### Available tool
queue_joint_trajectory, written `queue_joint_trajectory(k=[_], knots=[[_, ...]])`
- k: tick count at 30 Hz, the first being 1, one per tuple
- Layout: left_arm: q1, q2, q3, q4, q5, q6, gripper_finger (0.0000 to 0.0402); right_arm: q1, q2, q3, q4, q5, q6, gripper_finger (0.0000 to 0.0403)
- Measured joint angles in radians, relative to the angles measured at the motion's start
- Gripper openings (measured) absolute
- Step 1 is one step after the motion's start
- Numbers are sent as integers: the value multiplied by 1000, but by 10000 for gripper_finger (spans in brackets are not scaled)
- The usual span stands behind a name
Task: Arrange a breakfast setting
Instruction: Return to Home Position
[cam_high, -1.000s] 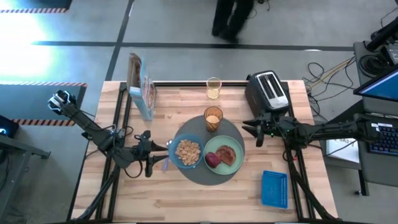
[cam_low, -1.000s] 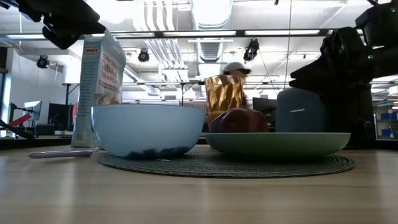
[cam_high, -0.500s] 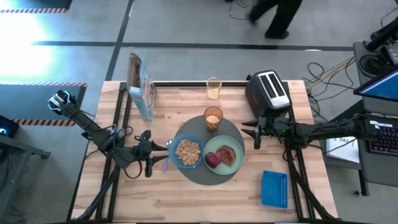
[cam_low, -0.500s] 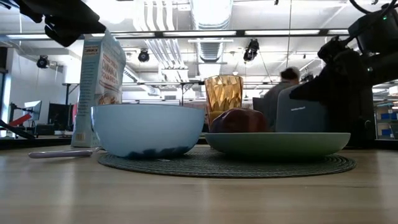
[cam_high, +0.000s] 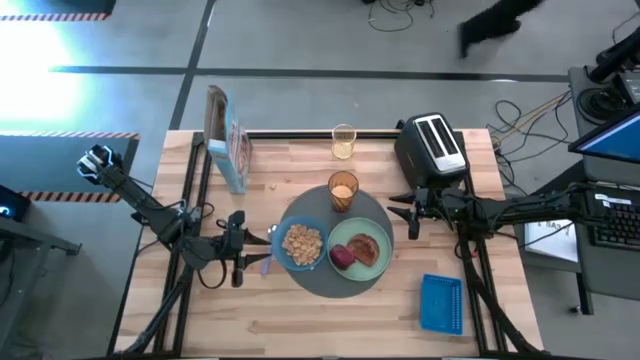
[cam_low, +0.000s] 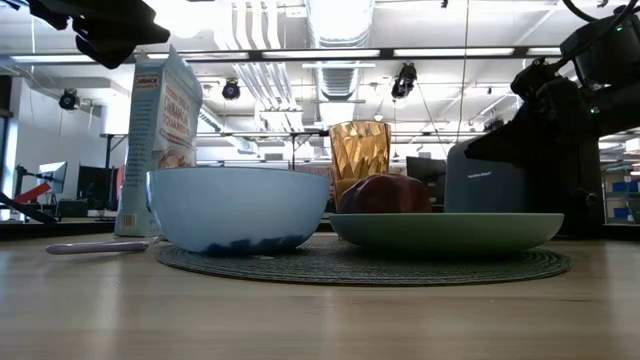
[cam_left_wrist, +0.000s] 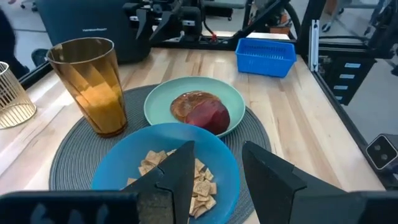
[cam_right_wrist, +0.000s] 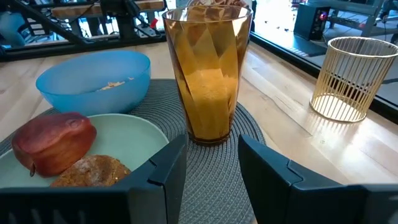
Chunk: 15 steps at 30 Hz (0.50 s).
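Observation:
A round dark-grey mat lies mid-table. On it stand a blue bowl of cereal, a pale green plate with toast and a red fruit, and a glass of orange drink. A pale spoon lies flat on the wood just left of the bowl. My left gripper hovers above the table left of the spoon, open and pointing at the bowl. My right gripper hovers right of the mat, open, facing the glass and plate.
A black toaster stands at the far right behind my right arm. A blue cereal box stands at the far left. A wire cup sits at the far edge. A blue basket lies near right. Bare wood lies along the near edge.
My right gripper has rolled about its own pointing line and stayed in place. My left gripper has rolled a little as well. Nothing on the table has moved. A person has walked past behind the table toward the right.

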Motion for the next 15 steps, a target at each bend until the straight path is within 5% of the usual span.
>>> queue_joint_trajectory(k=[6,15], knots=[[-3,-33,-49,-1,108,20,118,0,0,0,0,0,0,134],[-1,-398,-473,433,131,56,118,0,0,0,0,0,0,134]])
